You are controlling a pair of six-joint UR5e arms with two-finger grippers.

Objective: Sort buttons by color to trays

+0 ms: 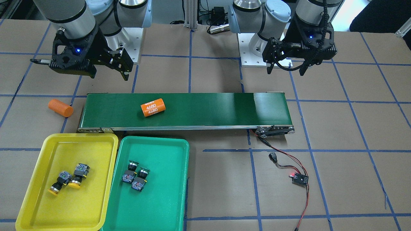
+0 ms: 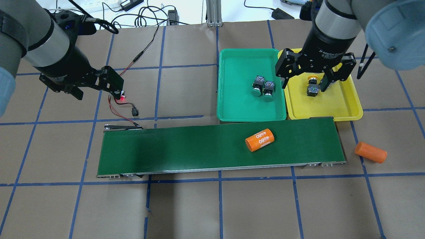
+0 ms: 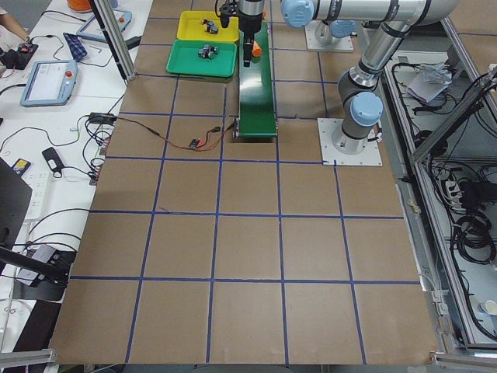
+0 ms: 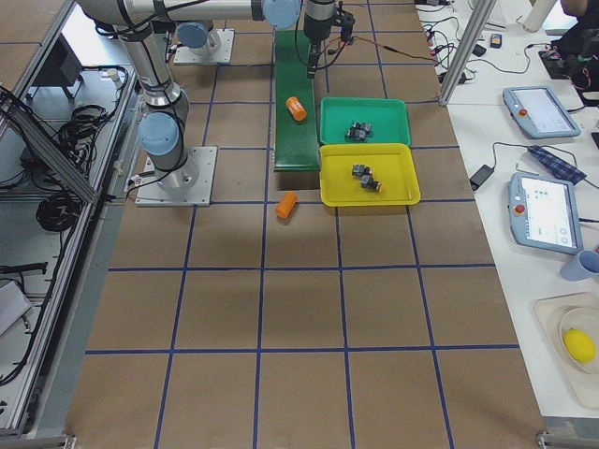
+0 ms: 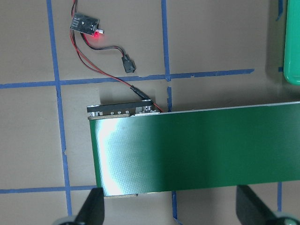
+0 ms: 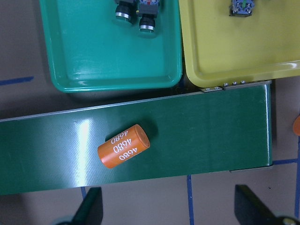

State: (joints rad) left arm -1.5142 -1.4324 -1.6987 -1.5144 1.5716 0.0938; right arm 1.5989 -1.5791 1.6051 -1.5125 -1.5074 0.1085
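Two yellow-capped buttons (image 1: 78, 173) (image 1: 59, 183) lie on their sides in the yellow tray (image 1: 90, 150). Two green-capped buttons (image 1: 130, 171) (image 1: 140, 179) lie side by side in the green tray (image 1: 160, 199). My right gripper (image 2: 304, 84) is open and empty. It hangs high, and in the overhead view it partly covers the yellow tray (image 2: 342, 99) and one yellow button (image 2: 312, 89). My left gripper (image 2: 96, 94) is open and empty, high over the belt's far end. The wrist views show both pairs of fingers (image 5: 91, 208) (image 6: 89, 208) spread wide.
A long dark green conveyor belt (image 1: 208, 109) lies between the arms and the trays. One orange cylinder marked 4680 (image 1: 153, 107) lies on it. Another orange cylinder (image 1: 60, 107) lies on the table beside the belt's end. A small controller board (image 1: 299, 178) with red wires lies near the other end.
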